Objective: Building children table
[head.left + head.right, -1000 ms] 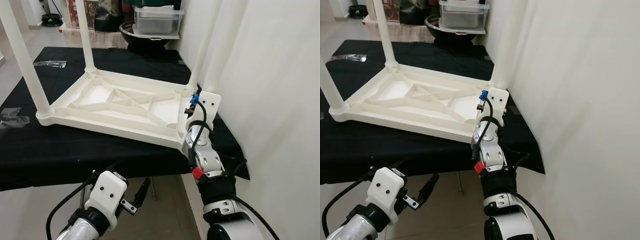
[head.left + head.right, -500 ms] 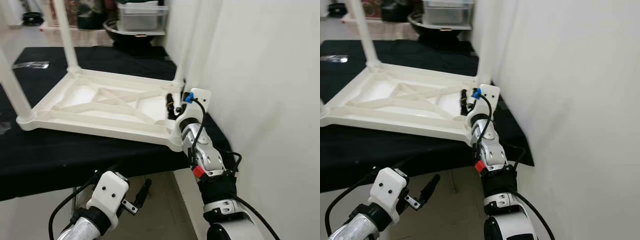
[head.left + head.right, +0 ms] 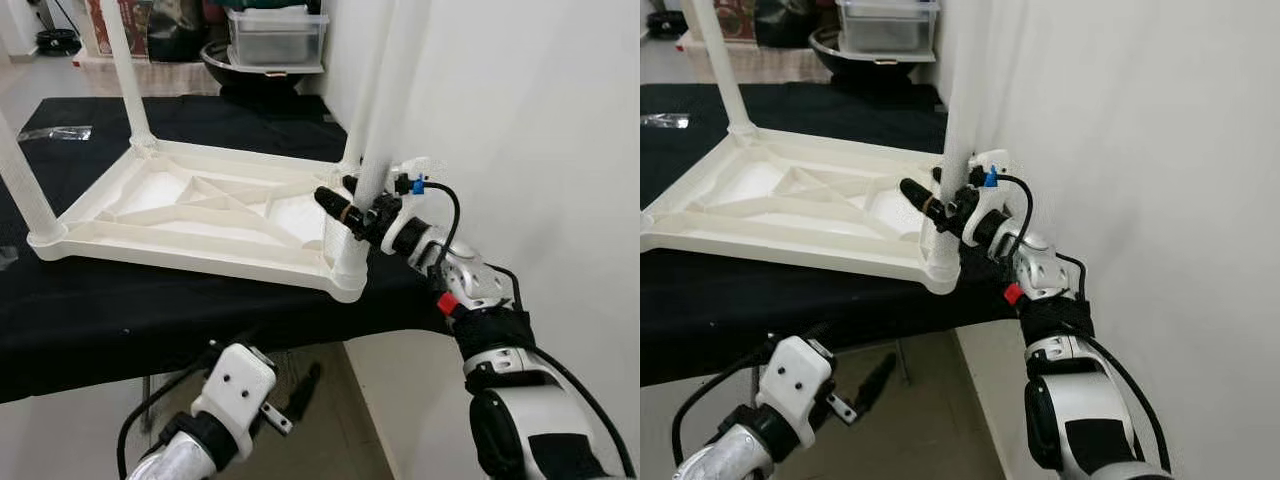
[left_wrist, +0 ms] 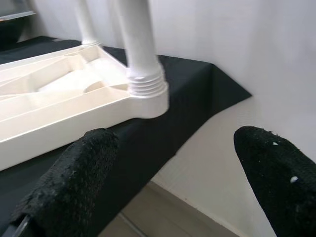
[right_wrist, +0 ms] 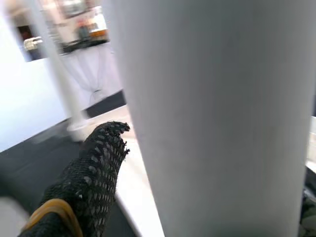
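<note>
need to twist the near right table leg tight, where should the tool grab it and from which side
Grip the near right leg on its plain round shaft just above the ribbed collar, coming in level from the robot's right, as the right tool is placed now. The leg stands upright in the upturned tabletop, and the wall behind leaves little room.

Near table leg (image 3: 385, 110) is cut off by the frame top above the right gripper (image 3: 352, 212); one finger is hidden behind it. Left gripper (image 4: 163, 187) finger bases are cropped at the frame edge. Background in the right wrist view is blurred.
</note>
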`<state>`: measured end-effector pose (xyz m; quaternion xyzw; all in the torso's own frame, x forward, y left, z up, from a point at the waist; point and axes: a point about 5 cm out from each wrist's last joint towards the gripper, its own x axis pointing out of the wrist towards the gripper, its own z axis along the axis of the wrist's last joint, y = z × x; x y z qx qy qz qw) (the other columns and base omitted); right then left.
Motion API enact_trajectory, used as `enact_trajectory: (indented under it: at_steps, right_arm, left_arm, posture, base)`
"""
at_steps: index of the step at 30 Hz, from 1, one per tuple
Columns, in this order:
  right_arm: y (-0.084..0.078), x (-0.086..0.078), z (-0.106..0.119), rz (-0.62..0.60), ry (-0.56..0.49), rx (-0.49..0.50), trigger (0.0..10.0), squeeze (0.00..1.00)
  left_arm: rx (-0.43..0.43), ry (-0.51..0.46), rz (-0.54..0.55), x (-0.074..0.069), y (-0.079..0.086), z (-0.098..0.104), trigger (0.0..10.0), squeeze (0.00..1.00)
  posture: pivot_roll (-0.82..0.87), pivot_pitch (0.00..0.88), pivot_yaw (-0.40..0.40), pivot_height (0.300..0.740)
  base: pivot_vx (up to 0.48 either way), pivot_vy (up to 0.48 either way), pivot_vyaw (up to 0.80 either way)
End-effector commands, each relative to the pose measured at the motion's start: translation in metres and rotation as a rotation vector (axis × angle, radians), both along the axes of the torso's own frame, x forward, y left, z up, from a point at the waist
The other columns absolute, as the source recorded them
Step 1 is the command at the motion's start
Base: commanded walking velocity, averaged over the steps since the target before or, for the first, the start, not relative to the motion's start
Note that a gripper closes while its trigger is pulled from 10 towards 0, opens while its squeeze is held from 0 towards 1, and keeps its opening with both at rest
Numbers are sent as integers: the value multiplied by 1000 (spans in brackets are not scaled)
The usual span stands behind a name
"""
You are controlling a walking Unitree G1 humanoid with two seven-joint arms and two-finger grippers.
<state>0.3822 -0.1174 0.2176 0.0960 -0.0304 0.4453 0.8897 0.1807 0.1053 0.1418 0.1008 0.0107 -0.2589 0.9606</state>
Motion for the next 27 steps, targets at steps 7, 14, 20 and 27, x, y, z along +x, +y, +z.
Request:
enact_trajectory:
  at_steps: [7, 14, 20, 27]
  right_arm:
    - [26, -10, -1, 413, -6, -65, 10000, 0]
    - [37, -7, -3, 382, -11, -77, 0, 0]
    - [38, 1, -6, 199, -1, -48, 0, 0]
    - [12, 18, -20, -389, 104, -13, 0, 0]
  left_arm:
    - [8, 6, -4, -5, -1, -2, 10000, 0]
    - [12, -6, 4, -3, -1, 0, 10000, 0]
    - [16, -12, 15, -2, 1, 0, 10000, 0]
    - [8, -25, 55, 2, 5, 0, 10000, 0]
  posture:
    - [177, 8, -145, 740]
    - [187, 10, -151, 740]
    - [183, 4, -144, 740]
    - [160, 4, -134, 740]
  base:
    - [0, 0, 0]
    - [0, 0, 0]
    - [0, 0, 0]
    - [0, 0, 0]
